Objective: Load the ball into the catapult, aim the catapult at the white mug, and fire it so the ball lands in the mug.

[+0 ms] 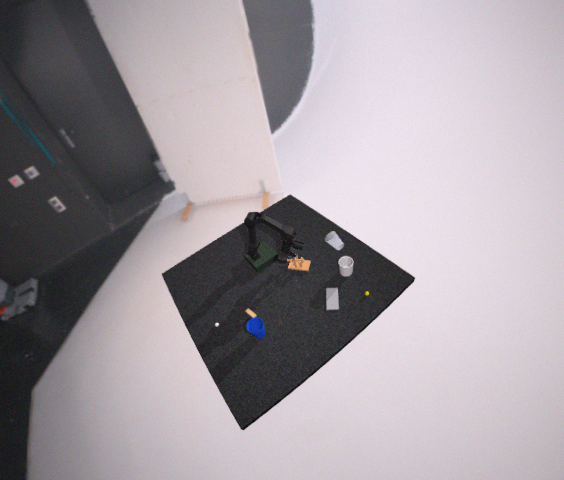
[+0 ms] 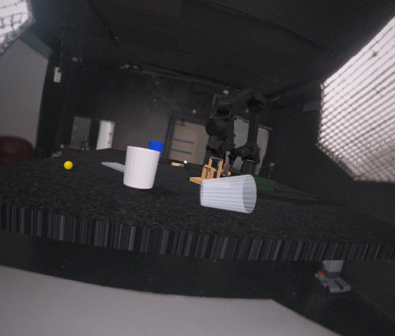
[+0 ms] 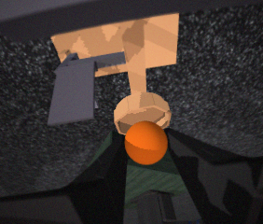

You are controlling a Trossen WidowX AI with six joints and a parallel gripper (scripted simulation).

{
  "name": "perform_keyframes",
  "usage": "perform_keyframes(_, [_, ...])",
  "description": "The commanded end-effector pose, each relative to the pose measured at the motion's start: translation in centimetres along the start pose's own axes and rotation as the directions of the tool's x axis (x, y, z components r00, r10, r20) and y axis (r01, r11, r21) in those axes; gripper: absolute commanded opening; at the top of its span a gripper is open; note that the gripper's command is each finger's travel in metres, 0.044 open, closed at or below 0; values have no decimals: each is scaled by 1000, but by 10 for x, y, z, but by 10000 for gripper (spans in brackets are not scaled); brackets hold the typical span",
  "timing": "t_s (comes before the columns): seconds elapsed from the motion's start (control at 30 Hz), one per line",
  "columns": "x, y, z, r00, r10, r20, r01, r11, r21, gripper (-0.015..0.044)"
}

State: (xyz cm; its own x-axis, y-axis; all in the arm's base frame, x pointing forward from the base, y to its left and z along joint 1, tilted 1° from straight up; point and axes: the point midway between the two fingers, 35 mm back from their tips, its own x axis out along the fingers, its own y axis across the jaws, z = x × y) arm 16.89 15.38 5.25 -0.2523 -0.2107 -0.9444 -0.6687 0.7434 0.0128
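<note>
Orange ball was gripped by the fingers at the catapult cup; loading nearly done, aiming and firing left.

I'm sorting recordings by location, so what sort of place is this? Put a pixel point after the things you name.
Probably a studio or lab: large lighting panels (image 2: 375,97) flank a dark room, a robot arm (image 1: 274,224) (image 2: 253,126) stands on a black tabletop (image 1: 282,361) (image 2: 99,202), and a white panel (image 1: 194,103) stands behind it.
</note>
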Motion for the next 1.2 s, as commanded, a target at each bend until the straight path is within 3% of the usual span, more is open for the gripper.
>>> perform_keyframes(0.0, [-1, 0, 0, 1000, 0, 1, 0, 1000, 0, 79])
perform_keyframes(0.23, [-4, 0, 0, 1000, 0, 5, 0, 1000, 0, 263])
perform_keyframes(0.47, [-102, 1, -40, 990, -3, 139, 3, 1000, 3, 440])
perform_keyframes(0.63, [-100, 1, -16, 983, 3, 181, -2, 1000, -9, 440])
perform_keyframes(0.9, [-154, -4, 69, 897, 16, 442, 7, 999, -50, 440])
perform_keyframes(1.17, [-216, -11, 144, 743, 19, 669, 47, 996, -80, 440])
